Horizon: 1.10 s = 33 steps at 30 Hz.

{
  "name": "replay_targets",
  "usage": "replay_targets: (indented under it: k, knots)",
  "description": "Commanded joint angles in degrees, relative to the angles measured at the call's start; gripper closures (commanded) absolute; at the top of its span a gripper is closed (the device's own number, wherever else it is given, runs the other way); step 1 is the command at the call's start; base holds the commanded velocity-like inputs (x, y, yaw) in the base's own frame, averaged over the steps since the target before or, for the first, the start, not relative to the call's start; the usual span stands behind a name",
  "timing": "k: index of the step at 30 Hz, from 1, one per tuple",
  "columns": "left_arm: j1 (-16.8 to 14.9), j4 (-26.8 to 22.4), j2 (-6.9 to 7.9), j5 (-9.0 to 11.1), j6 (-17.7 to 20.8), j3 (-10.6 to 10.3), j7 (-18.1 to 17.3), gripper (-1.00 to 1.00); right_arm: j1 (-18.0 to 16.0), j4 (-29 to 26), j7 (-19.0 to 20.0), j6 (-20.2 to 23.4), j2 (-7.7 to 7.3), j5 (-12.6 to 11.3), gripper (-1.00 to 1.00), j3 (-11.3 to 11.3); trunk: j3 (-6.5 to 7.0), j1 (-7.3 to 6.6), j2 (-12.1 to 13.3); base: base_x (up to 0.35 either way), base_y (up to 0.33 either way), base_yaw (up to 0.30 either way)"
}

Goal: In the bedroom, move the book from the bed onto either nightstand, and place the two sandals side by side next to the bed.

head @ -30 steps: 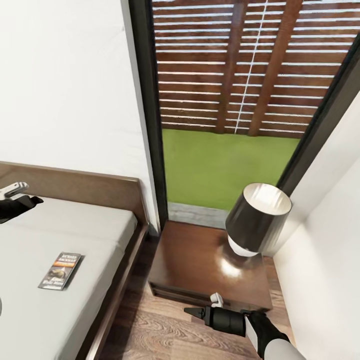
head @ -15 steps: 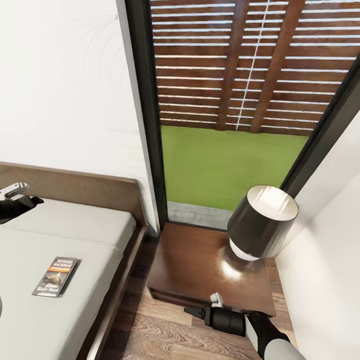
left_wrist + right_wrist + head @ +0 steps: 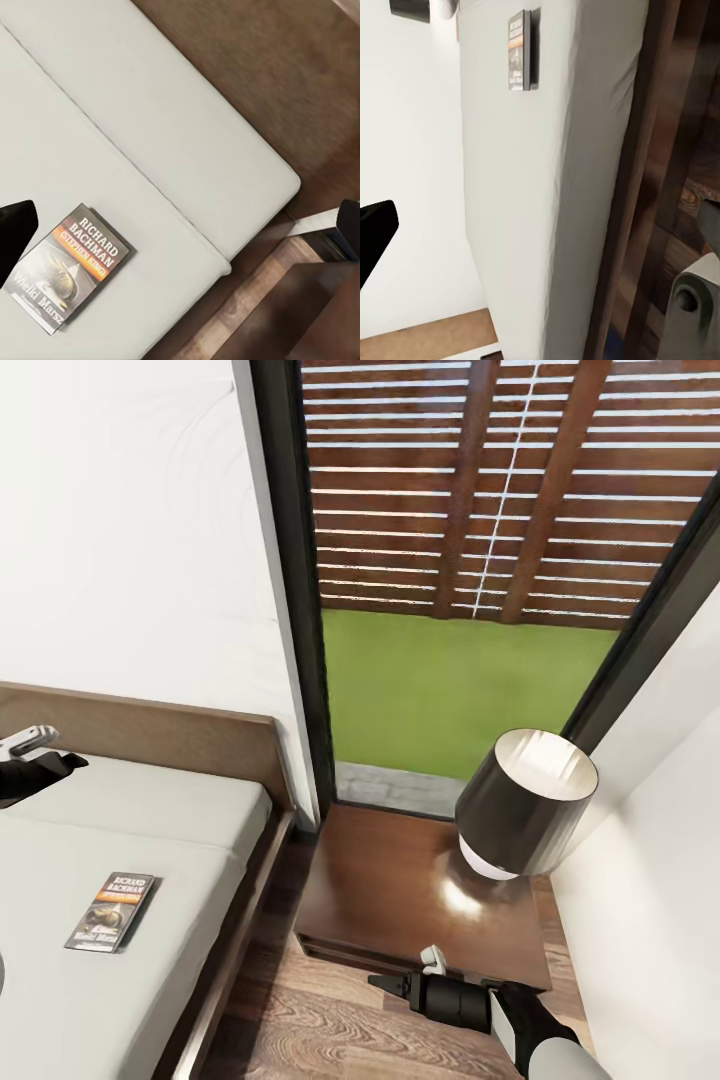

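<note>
In the head view, the book [image 3: 110, 912] lay flat on the pale mattress of the bed [image 3: 150, 800], at about eight o'clock in the picture, near the mattress's side edge and clear of the headboard. The nightstand [image 3: 400, 880] stood just beside the bed frame at five o'clock, with the lamp [image 3: 522, 800] on its far right corner in front of the window [image 3: 460, 560]. The left gripper [image 3: 30, 760] hung over the mattress at nine o'clock; whether its fingers were apart or together could not be told. The right gripper [image 3: 390, 985] hovered at six o'clock over the wood floor [image 3: 330, 1030], just in front of the nightstand's drawer, its fingers wide apart.

In the left wrist view, the book [image 3: 69, 266] rested on the mattress with its cover up, well inside the bed's [image 3: 187, 135] rounded corner.

In the right wrist view, the book [image 3: 520, 50] lay on top of the mattress, apart from the dark wooden frame.
</note>
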Motion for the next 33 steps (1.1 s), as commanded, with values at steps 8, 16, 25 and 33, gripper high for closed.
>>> replay_targets:
  k: [8, 16, 25, 33]
  knots:
    - [0.0, 0.0, 0.01, 0.6, 0.2, 0.0, 0.5, -1.00, 0.0, -0.1, 0.3, 0.6, 0.08, 0.5, -1.00, -0.5, -0.08, 0.02, -0.1, 0.000, 0.000, 0.154]
    - [0.0, 0.0, 0.01, 0.6, 0.2, 0.0, 0.5, -1.00, 0.0, -0.1, 0.3, 0.6, 0.07, 0.5, -1.00, -0.5, -0.08, 0.02, -0.1, 0.000, 0.000, 0.032]
    - [0.0, 0.0, -0.06, 0.7, 0.3, 0.0, 0.5, -1.00, 0.0, -0.1, 0.3, 0.6, 0.08, 0.5, -1.00, -0.5, -0.60, 0.02, -0.1, 0.000, 0.000, 0.001]
    - [0.0, 0.1, -0.06, 0.8, 0.3, 0.0, 0.5, -1.00, 0.0, -0.2, 0.3, 0.6, 0.08, 0.5, -1.00, -0.5, -0.87, 0.02, -0.1, 0.000, 0.000, 0.000]
